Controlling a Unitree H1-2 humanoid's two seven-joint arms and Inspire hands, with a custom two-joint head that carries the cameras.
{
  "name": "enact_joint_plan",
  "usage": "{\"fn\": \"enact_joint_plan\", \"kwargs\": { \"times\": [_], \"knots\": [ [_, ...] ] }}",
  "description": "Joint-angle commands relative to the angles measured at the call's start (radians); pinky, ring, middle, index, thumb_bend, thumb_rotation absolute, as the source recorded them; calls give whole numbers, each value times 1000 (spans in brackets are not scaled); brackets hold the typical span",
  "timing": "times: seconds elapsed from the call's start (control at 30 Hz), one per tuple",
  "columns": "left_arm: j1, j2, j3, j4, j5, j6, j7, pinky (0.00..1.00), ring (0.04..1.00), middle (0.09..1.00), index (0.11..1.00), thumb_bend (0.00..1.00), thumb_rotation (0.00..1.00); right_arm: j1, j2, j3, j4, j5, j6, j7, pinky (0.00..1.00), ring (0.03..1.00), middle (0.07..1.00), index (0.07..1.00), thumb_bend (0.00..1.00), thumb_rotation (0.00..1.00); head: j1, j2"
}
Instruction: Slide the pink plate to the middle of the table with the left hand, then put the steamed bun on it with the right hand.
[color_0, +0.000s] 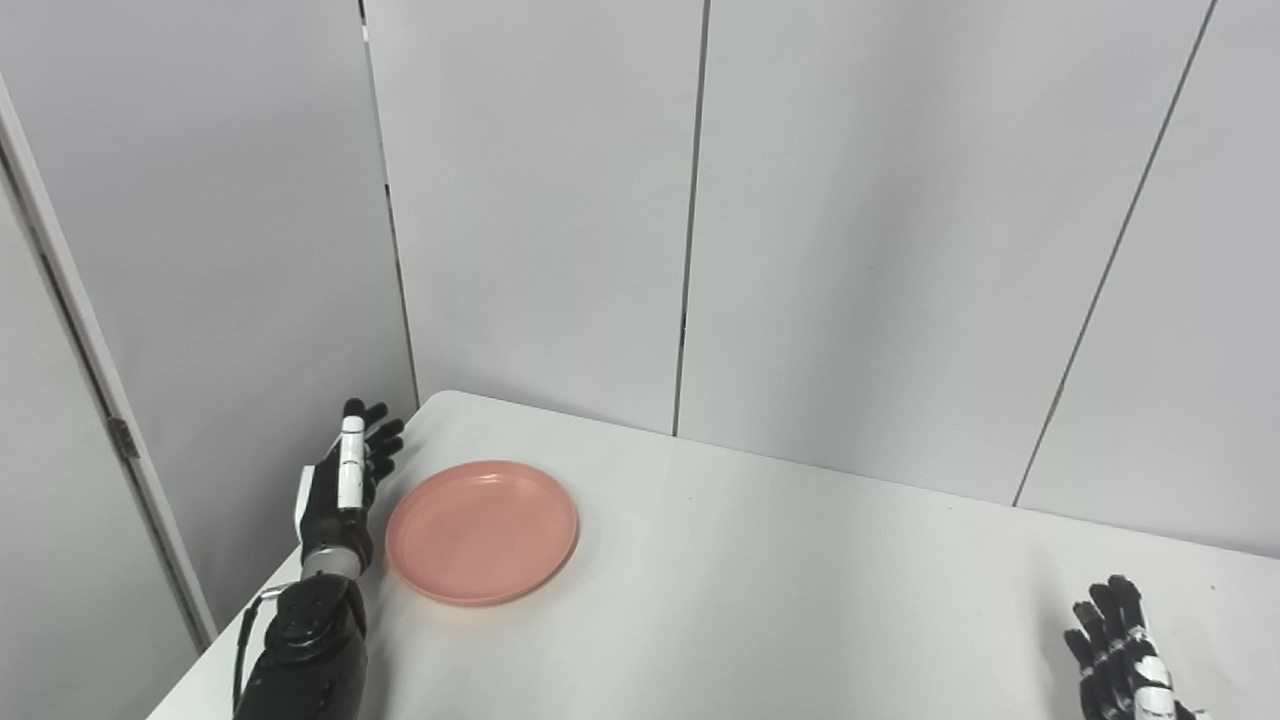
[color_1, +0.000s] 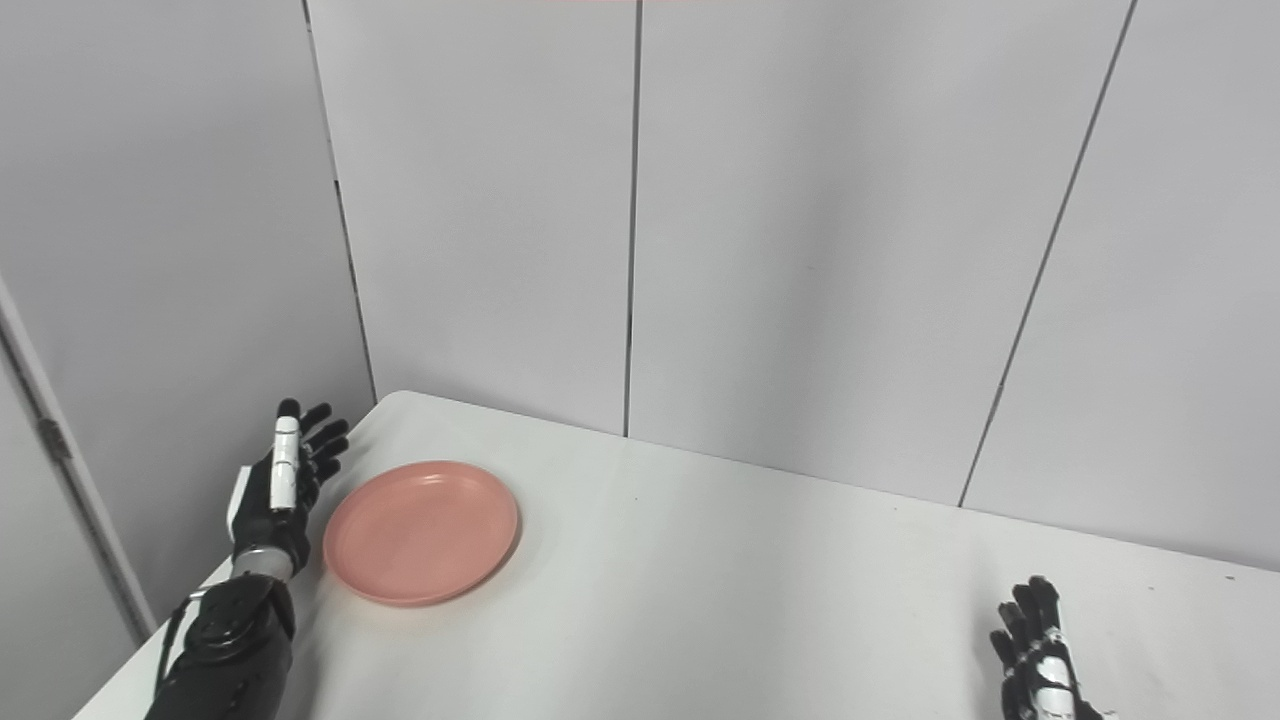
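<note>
- Pink plate (color_0: 482, 531) sits flat on the white table (color_0: 760, 600), near the far left corner.
- Left hand (color_0: 345, 485) is just beside the plate's left rim, at the table's left edge, fingers straight and spread, grasping nothing; contact with the rim can't be confirmed.
- Right hand (color_1: 1040, 665) is at the bottom right over the table, well apart from the plate, fingers extended, nothing in it.
- Bun isn't in either view.
</note>
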Motion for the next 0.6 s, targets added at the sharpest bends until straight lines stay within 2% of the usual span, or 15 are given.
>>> {"fn": "enact_joint_plan", "kwargs": {
  "times": [0.0, 0.17, 0.3, 0.37, 0.43, 0.57],
  "knots": [
    [-46, 41, -8, -14, -18, 7, -41, 928, 855, 812, 813, 741, 1000, 47, -18, -13, 61, -2, -33, 10, 1000, 1000, 1000, 1000, 407, 1000, 0, 2],
    [-42, 41, -20, 2, -53, 40, -121, 949, 883, 836, 835, 740, 1000, 46, -19, -15, 61, 3, -21, 10, 1000, 1000, 1000, 1000, 416, 1000, 0, 1],
    [-43, 37, -29, 15, -82, 48, -176, 928, 872, 833, 829, 719, 1000, 46, -20, -14, 61, 7, -21, 14, 1000, 1000, 1000, 1000, 400, 1000, -1, 1],
    [-43, 46, -48, 30, -107, 60, -254, 922, 871, 843, 836, 734, 1000, 46, -20, -14, 59, 6, -25, 14, 1000, 1000, 1000, 1000, 398, 1000, -1, 2],
    [-46, 44, -59, 41, -128, 60, -299, 894, 863, 843, 833, 743, 995, 45, -19, -15, 63, 7, -30, 13, 1000, 1000, 1000, 1000, 393, 1000, -1, 2],
    [-56, 15, -64, 46, -160, 65, -325, 852, 846, 833, 822, 733, 997, 44, -19, -16, 69, 2, -39, 11, 1000, 1000, 1000, 1000, 376, 1000, -2, 4]
  ]
}}
